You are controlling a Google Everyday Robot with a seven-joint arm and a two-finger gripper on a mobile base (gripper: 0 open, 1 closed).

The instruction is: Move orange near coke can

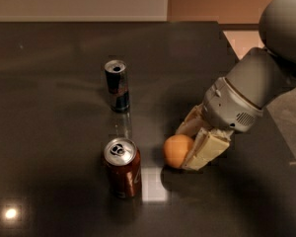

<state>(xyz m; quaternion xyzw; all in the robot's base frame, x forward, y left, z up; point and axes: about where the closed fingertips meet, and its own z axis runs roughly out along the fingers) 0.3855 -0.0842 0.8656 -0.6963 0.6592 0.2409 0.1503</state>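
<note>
Orange point(176, 151) sits between the two fingers point(205, 151) of the end effector point(187, 149), which is clenched around the fruit from the 3 o'clock side. The fruit is very low over the dark tabletop point(49, 107), and it is hard to tell if it touches. The coke can point(122, 168) stands upright at about 8 o'clock from the orange, near it, with a small strip of bare tabletop between them. A taller blue can point(117, 85) stands farther off, at about 12 o'clock from the coke can. The step in hand looks like the carrying part, close to its end, since the fruit is already near the red can. The next move likely calls for setting the orange down softly, opening the fingers, and pulling back toward 3 o'clock. The round fruit could roll, so a slow let-go seems wise.
</note>
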